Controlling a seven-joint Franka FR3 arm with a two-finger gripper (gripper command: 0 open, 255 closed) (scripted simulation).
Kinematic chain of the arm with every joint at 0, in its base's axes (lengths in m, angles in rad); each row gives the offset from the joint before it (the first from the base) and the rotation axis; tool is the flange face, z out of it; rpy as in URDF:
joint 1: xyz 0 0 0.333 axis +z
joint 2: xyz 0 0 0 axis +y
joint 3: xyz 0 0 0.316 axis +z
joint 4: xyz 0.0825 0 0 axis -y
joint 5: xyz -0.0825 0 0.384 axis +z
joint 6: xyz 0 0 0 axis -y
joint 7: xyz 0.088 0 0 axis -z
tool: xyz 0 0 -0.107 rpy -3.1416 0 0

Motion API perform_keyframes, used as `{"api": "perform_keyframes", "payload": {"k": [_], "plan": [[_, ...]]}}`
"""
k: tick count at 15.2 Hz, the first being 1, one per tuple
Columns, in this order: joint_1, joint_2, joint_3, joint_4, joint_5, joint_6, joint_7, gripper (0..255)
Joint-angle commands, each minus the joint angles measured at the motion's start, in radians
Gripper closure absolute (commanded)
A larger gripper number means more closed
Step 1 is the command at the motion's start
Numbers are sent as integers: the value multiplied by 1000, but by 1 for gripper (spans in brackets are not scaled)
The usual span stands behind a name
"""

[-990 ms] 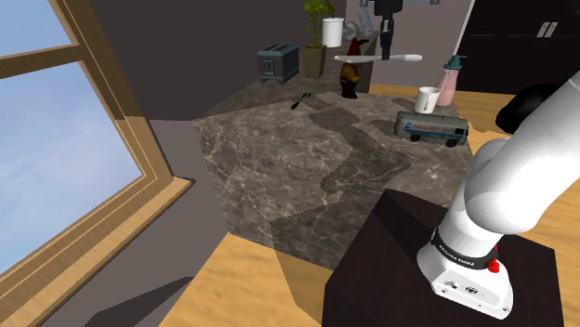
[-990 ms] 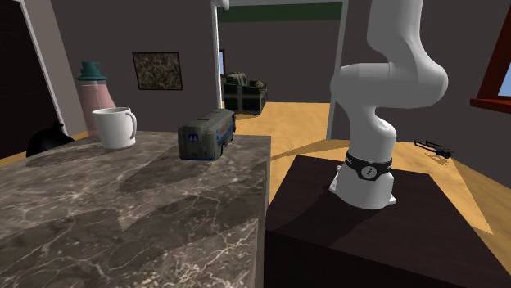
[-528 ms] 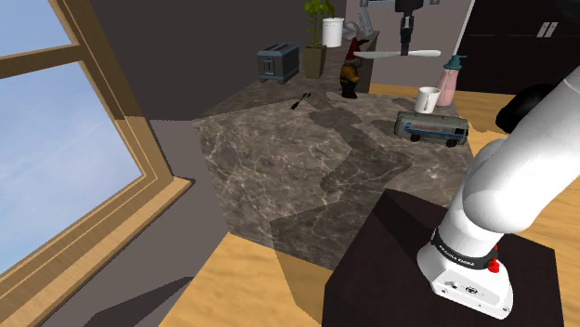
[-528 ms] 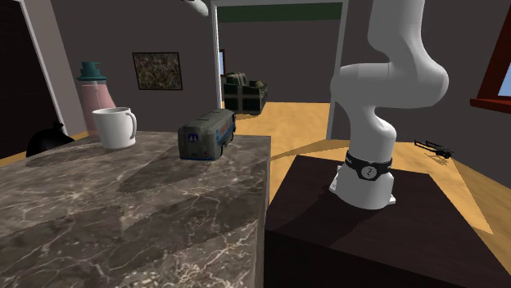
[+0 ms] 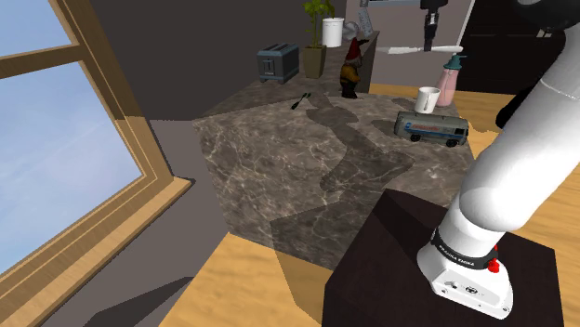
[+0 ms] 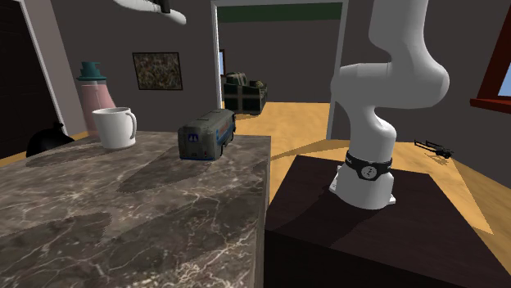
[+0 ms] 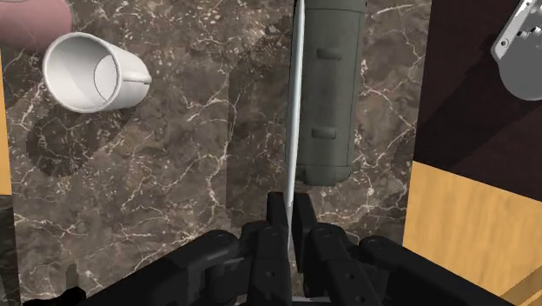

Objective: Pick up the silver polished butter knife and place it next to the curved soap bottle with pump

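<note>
Gripper (image 7: 289, 207) clasps slim, pale butter knife (image 7: 297, 87) above veined marble counter (image 7: 191, 191).

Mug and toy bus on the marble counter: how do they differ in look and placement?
The mug is plain white, the toy bus grey-blue and weathered. The mug is round, open-topped, with a handle; the bus is long and boxy. The mug stands by the pink soap bottle; the bus sits nearer the robot's stand. Both stand upright on the marble counter.
</note>
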Motion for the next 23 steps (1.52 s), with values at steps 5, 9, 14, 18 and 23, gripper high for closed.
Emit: {"api": "perform_keyframes", "payload": {"k": [5,9,14,18,23], "plan": [[-94,178,-135,143,123,16,-228,255],[-225,344,-189,280,261,1,-389,255],[-479,566,-177,532,444,-72,-551,255],[-595,653,-150,633,506,-89,-596,255],[-526,610,-165,487,474,11,-589,255]]}}
